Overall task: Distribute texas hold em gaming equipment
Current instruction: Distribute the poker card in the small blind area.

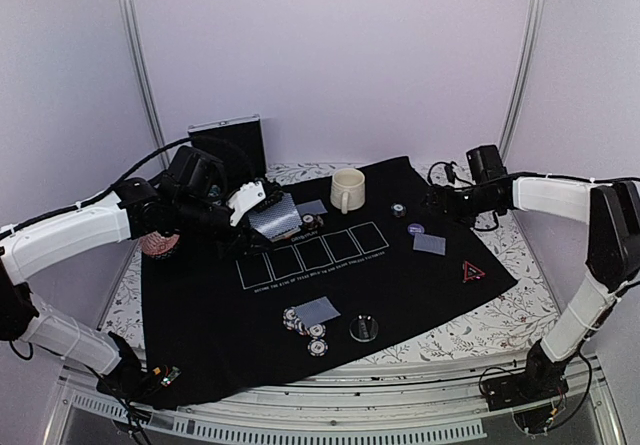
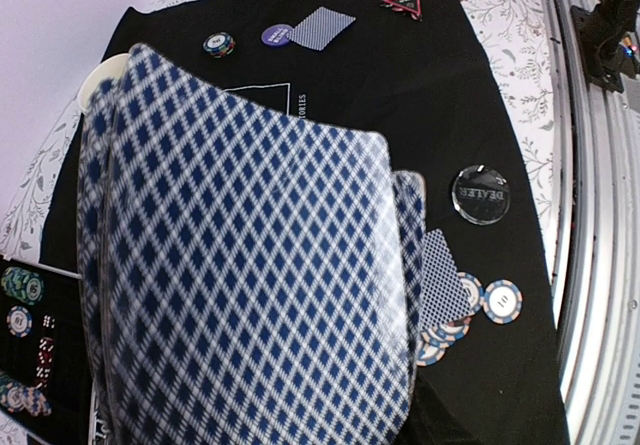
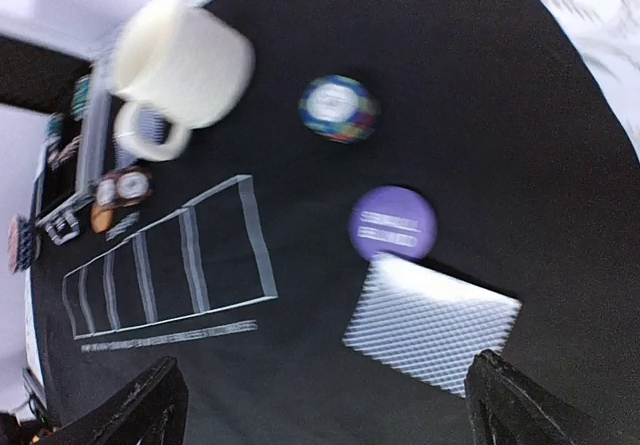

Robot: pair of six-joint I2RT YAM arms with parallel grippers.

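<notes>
My left gripper (image 1: 250, 205) is shut on a stack of blue-backed playing cards (image 2: 250, 265), held above the mat's back left. The stack fills the left wrist view and hides the fingers. My right gripper (image 3: 330, 415) stands open, low over the mat, with nothing between its fingertips (image 3: 150, 405). Just ahead of it a card (image 3: 432, 323) lies flat, touching a purple disc (image 3: 393, 223); a striped chip (image 3: 339, 108) lies beyond. Near the front, another card (image 1: 318, 311) rests on several chips (image 1: 305, 323) beside a dark dealer disc (image 1: 363, 328). A red-edged triangle (image 1: 472, 271) lies at the right.
A cream mug (image 1: 347, 189) stands at the back of the black mat (image 1: 200, 335), with a card (image 1: 312, 207) left of it. A row of printed card boxes (image 1: 310, 255) crosses the middle. A dark chip case (image 1: 228, 140) stands behind the left arm.
</notes>
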